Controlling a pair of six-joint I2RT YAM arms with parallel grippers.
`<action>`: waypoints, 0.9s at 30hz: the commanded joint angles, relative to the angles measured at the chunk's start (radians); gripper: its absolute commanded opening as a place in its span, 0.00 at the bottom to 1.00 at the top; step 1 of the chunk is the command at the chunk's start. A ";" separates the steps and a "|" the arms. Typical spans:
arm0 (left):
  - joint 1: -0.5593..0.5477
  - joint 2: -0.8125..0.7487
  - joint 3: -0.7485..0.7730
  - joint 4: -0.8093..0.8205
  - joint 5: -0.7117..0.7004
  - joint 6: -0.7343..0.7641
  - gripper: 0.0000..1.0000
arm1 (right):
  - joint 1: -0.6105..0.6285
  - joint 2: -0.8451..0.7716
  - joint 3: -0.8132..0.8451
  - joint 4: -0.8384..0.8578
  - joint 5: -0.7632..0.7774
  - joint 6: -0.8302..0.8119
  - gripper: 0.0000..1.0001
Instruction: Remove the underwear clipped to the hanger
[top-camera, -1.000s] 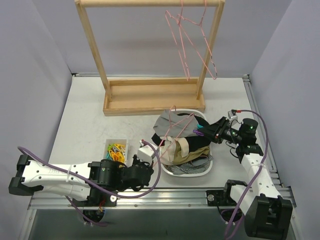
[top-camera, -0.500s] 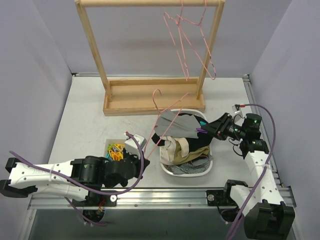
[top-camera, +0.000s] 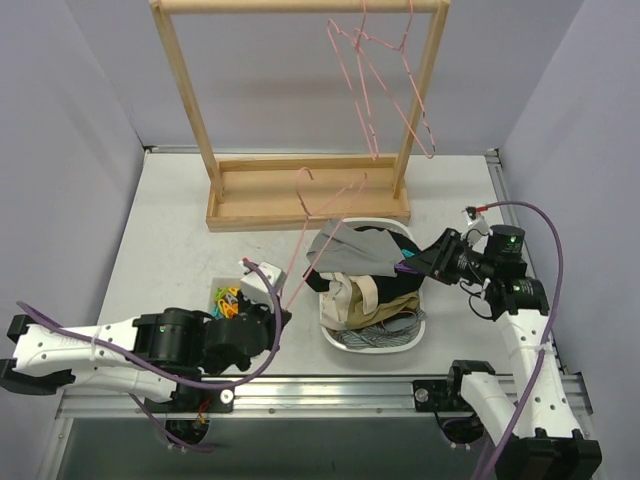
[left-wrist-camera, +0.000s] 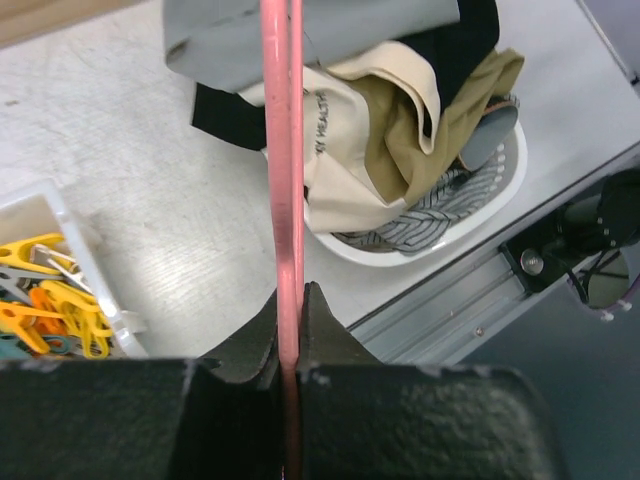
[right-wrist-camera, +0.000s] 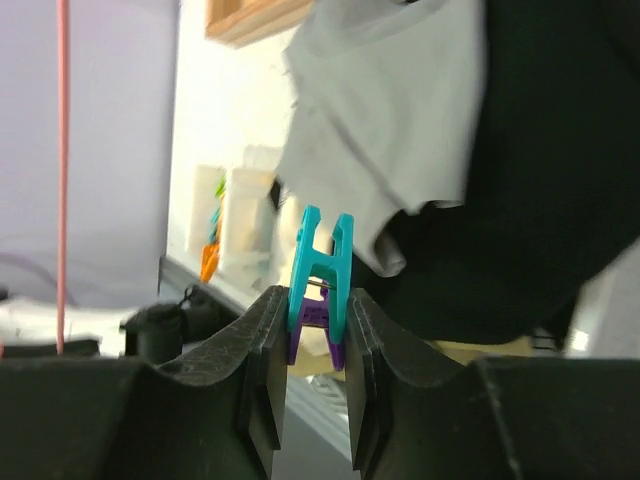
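My left gripper (top-camera: 283, 303) is shut on the lower wire of a pink hanger (top-camera: 305, 230), which tilts up and away over a white basket (top-camera: 405, 229). Grey underwear (top-camera: 352, 243) lies on top of the heap in the basket. Black underwear (top-camera: 395, 270) and olive-green underwear with cream trim (top-camera: 378, 295) lie heaped in the basket. In the left wrist view the gripper (left-wrist-camera: 290, 300) pinches the hanger (left-wrist-camera: 283, 150) tightly. My right gripper (right-wrist-camera: 318, 300) is shut on a teal clip (right-wrist-camera: 320, 265) and a purple clip (right-wrist-camera: 318, 335), just beside the grey cloth's (right-wrist-camera: 390, 130) edge.
A tray of coloured clips (top-camera: 228, 300) sits left of the basket, close to my left wrist. A wooden rack (top-camera: 310, 205) stands behind, with more pink hangers (top-camera: 380, 90) on its top bar. Grey walls close in both sides.
My left gripper has risen and moved slightly left with the hanger, and the hanger's hook has risen higher. The right gripper shifted slightly right with the clips.
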 joint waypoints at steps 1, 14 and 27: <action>0.003 -0.084 0.088 -0.092 -0.157 -0.039 0.02 | 0.111 -0.017 0.068 0.071 -0.050 -0.005 0.00; 0.003 -0.292 0.129 -0.215 -0.335 -0.072 0.02 | 0.944 0.348 0.256 0.327 0.548 0.087 0.00; 0.003 -0.377 0.149 -0.150 -0.415 0.046 0.02 | 1.194 0.866 0.554 0.467 0.688 0.009 0.00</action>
